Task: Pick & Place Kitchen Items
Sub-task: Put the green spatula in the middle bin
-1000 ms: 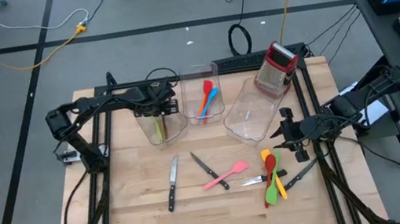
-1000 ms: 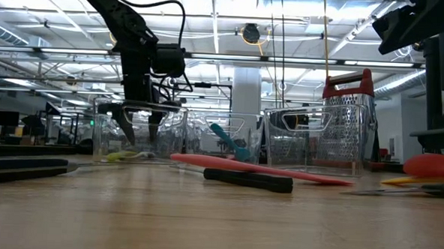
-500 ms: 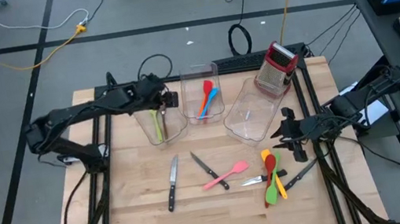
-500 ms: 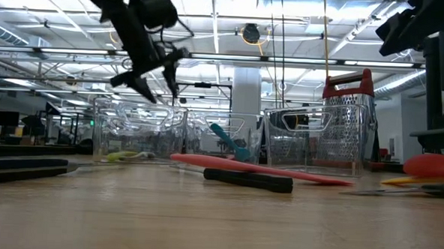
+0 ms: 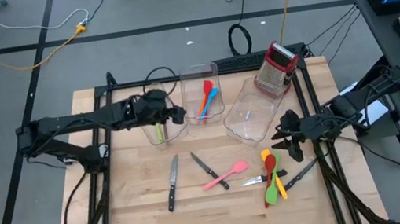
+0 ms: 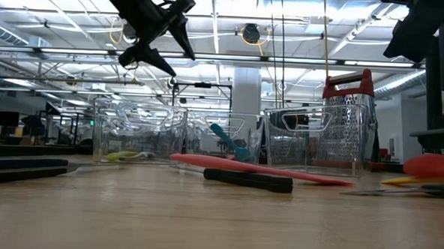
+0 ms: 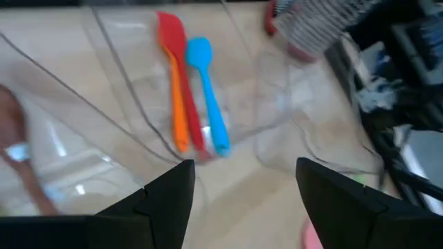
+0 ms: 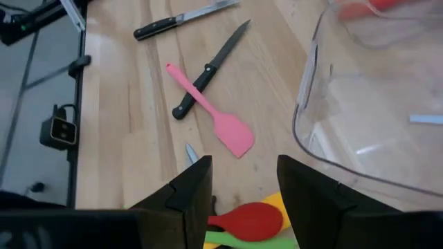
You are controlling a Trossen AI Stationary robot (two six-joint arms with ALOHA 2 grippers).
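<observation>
The left gripper (image 5: 177, 116) hangs open and empty above the left bin (image 5: 161, 127), where a green utensil (image 5: 159, 130) lies. The right gripper (image 5: 288, 143), parted and empty, hovers near the red spoon (image 5: 270, 164); knives and the pink spatula (image 5: 225, 176) wait on the table (image 5: 136, 217). Judging by this, one drop is done, and the next move calls for reaching down to a loose utensil

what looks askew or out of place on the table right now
The right clear bin sits skewed, angled against the squared-up bin beside it. The pink spatula lies across a black-handled knife, and the red spoon and green and yellow utensils overlap in a heap.
</observation>
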